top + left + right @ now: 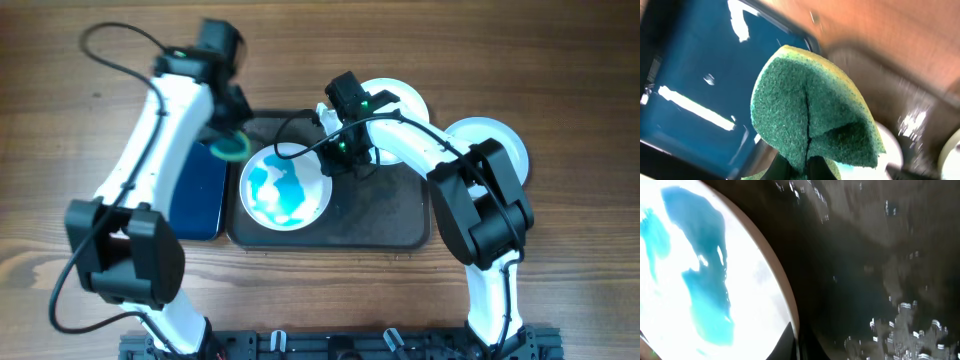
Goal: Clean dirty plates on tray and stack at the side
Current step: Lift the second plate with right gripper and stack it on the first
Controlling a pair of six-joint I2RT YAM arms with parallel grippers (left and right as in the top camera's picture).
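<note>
Overhead shows the left tool (232,140) clenched on a folded green sponge (230,149), poised just beside the blue-smeared plate (285,188) lying at the left of the dark tray (385,215). Now the right tool (338,160) pinches that plate's rim, likely steadying it for the wipe. A second white plate (402,97) lies partly on the tray's far edge and a third sits on the tabletop (570,60) beside the tray.

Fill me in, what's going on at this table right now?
The left pincer is shut on a folded green sponge, held near the far left corner of the dark tray, beside the small blue tray. The right pincer sits at the rim of the smeared plate, the only one fully on the dark tray; whether it grips is unclear. One other white plate lies partly on the tray's far edge and another off the tray, not stacked.
</note>
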